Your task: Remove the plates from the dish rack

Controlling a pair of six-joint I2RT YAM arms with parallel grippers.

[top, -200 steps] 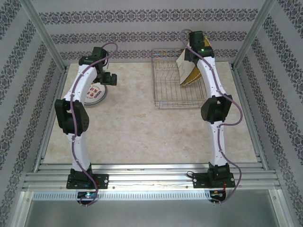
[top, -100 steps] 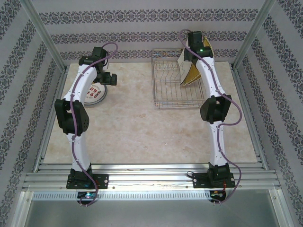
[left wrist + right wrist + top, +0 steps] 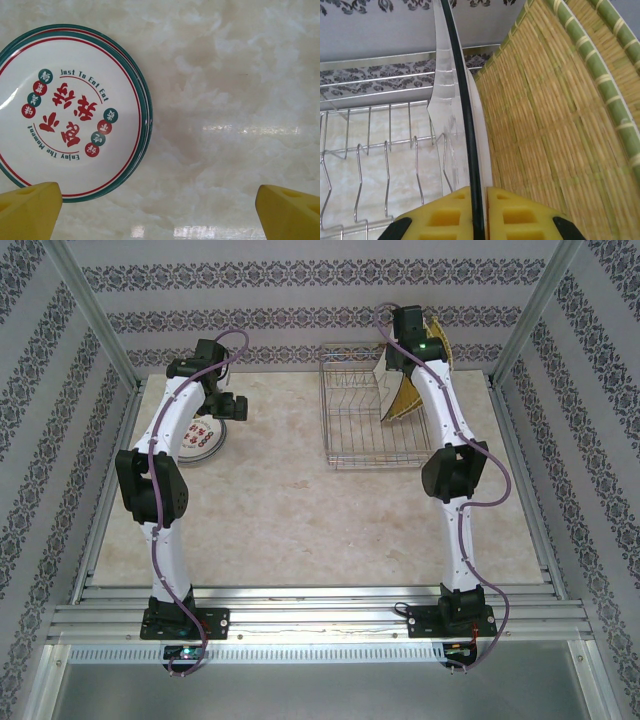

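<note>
Right gripper (image 3: 479, 210) clamped on the rim of the white plate (image 3: 447, 100) standing in the rack (image 3: 358, 435) beside a yellow plate (image 3: 545, 125); left gripper (image 3: 160, 205) fully open above the table (image 3: 230, 100), beside the stacked round plates (image 3: 70, 110)

The pale, stone-look bench (image 3: 280, 510) has round plates (image 3: 200, 437) lying at its far left and a wire dish rack (image 3: 350, 440) at its far right
</note>
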